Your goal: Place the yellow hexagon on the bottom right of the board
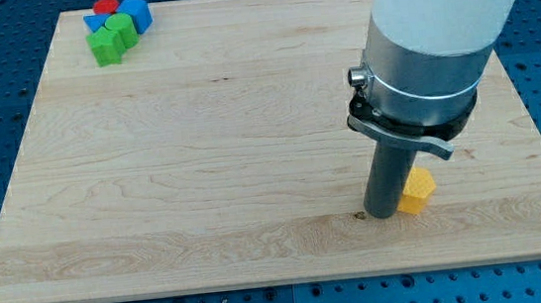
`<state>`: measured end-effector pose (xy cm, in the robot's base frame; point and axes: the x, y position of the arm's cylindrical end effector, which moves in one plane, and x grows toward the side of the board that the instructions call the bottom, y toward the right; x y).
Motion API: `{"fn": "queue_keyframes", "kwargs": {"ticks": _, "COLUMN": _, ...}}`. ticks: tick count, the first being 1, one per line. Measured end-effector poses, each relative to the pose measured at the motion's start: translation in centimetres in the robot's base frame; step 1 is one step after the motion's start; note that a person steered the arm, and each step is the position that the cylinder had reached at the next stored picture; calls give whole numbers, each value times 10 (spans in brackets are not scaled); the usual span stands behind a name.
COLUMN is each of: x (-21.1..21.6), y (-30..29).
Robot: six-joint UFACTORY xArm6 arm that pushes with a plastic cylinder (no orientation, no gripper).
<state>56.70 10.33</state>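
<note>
Blocks sat clustered at the board's [248, 124] top left: a green block [110, 40] in front, a red one [106, 5] behind it, and blue blocks [135, 12] around them, shapes hard to make out where they overlapped. None belonged to the task, and all were well apart from the work.

Centre of the board was bare wood.

Right of centre, my tip [384, 214] rested on the board, touching the hexagon's [417, 190] left side. No hand on this rig, only a rod, so nothing to spread, press together or pinch.

Hexagon lay in the lower right part of the board, but short of the corner. Judged mostly done; a further push toward the view's right and bottom looked needed.

Rod hid the hexagon's left part, so the exact contact was unclear. Arm body was cut off at the view's top.
</note>
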Motion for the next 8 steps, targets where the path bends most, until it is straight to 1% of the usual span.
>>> {"fn": "queue_keyframes", "kwargs": {"ticks": 1, "x": 7, "y": 18}}
{"fn": "queue_keyframes", "kwargs": {"ticks": 2, "x": 4, "y": 27}}
{"fn": "queue_keyframes", "kwargs": {"ticks": 3, "x": -15, "y": 12}}
{"fn": "queue_keyframes", "kwargs": {"ticks": 7, "x": -32, "y": 98}}
{"fn": "queue_keyframes", "kwargs": {"ticks": 8, "x": -32, "y": 105}}
